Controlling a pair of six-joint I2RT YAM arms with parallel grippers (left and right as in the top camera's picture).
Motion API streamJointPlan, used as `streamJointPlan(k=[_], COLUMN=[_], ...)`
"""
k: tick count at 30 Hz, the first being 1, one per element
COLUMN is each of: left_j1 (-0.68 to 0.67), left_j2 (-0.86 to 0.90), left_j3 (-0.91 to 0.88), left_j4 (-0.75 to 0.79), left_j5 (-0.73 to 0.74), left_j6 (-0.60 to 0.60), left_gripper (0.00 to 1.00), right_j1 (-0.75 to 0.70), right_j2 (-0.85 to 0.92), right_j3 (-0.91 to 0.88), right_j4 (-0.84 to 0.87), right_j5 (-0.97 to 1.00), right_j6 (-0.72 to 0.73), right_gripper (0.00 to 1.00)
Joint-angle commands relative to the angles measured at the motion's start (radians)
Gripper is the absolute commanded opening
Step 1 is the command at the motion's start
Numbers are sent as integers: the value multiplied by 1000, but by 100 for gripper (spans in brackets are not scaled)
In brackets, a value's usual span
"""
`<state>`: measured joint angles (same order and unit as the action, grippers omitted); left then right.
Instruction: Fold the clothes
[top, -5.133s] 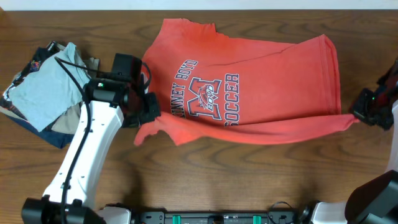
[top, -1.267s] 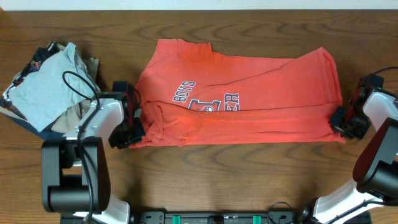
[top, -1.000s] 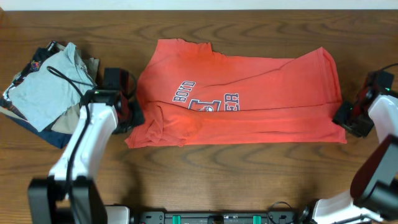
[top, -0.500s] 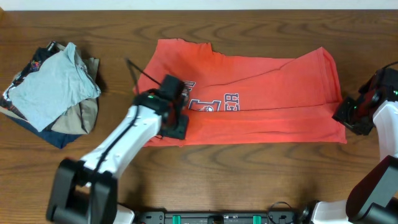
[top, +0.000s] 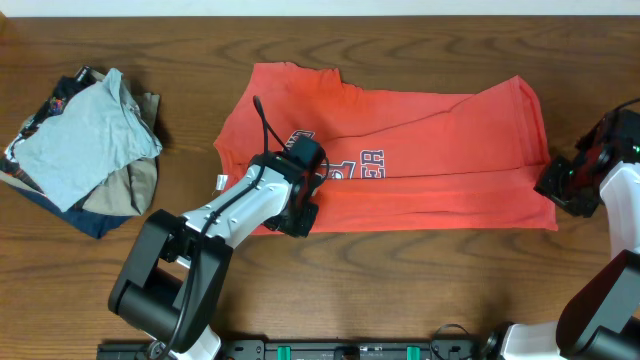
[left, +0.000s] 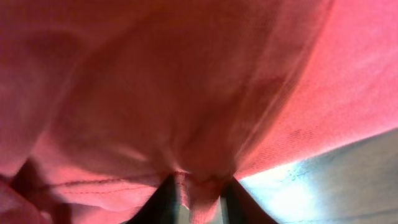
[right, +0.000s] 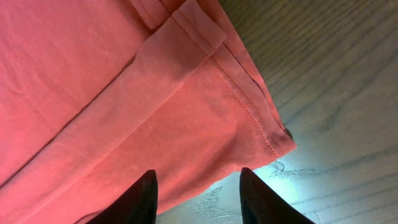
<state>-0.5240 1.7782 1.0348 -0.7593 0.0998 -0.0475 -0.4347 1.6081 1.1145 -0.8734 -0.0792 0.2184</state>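
Observation:
The red-orange T-shirt (top: 420, 160) lies across the middle of the table, its front edge folded up so only part of the white lettering (top: 370, 165) shows. My left gripper (top: 300, 205) sits on the shirt's left front part, shut on a pinch of its cloth (left: 199, 193). The left wrist view is filled with red cloth (left: 186, 81). My right gripper (top: 562, 187) is open and empty beside the shirt's right front corner (right: 273, 137), its fingertips (right: 196, 199) just off the hem over wood.
A pile of other garments, light grey T-shirt (top: 75, 135) on top of tan and dark navy ones (top: 110, 200), lies at the far left. Bare wooden table (top: 400, 290) runs along the front.
My left gripper has moved rightward over the shirt, from the left side to near the lettering. My right gripper has let go of the right corner and stays beside it.

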Motion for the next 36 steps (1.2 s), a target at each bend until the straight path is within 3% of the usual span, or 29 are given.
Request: streamJointPlan(k=[1,9,18,23,36], left_j1=[2,18,87,141,170], left_j2=[3,-63,-74,-74,-73], left_j3=[10,118,151,151,151], left_j4=[-2,6,117,187,238], left_j5=[-14,-120,-120,-119,-119], left_j6=[13,13,-47,-162,-176], left_gripper=[8,6,6,6,7], right_j1=[-9,-8,33,33,33], right_j2=[-7,-6,14,56,228], right_j3=[2,2,-2,-2,-3], right_j4=[-2,10,67,106,210], right_j5=[-8,-8,-3,1,35], right_j6=[-14,-14,-14,-14,-13], right_gripper=[39,33,32,31,30])
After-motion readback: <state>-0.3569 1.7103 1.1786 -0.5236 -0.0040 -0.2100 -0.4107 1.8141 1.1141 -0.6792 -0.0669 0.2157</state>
